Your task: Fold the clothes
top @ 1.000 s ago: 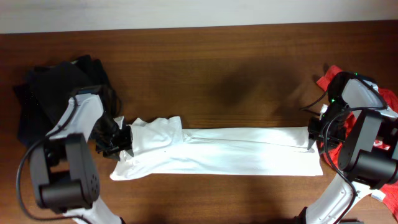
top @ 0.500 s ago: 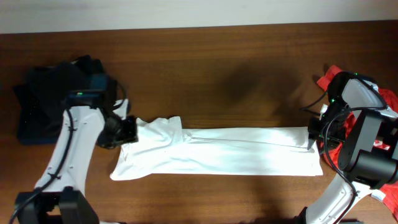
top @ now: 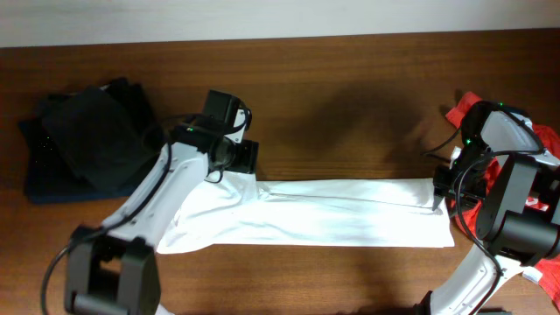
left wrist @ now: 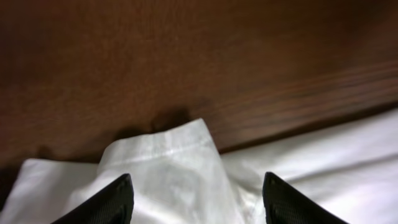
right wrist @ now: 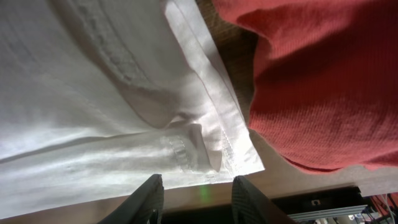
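The white T-shirt (top: 350,210) lies folded into a long strip across the table's front. My left gripper (top: 241,159) hovers over the strip's upper left corner. In the left wrist view the left gripper (left wrist: 199,202) is open, with the white cloth (left wrist: 174,155) lying loose below the fingers. My right gripper (top: 440,191) rests at the strip's right end. Seen from the right wrist, the right gripper (right wrist: 198,199) stands open just off the shirt's hemmed corner (right wrist: 236,155), with nothing between the fingers. The red T-shirt (top: 549,140) is bunched at the far right, partly under the right arm, and fills the right wrist view's upper right (right wrist: 323,74).
A pile of dark clothes (top: 83,140) sits at the back left. The brown wooden table (top: 350,105) stretches behind the white strip, with a pale wall band along its far edge. The table top runs on below the shirt.
My left gripper has let go of the shirt's left end, opened wider, and swung up and to the right. The right arm and the shirt's right end have not moved.
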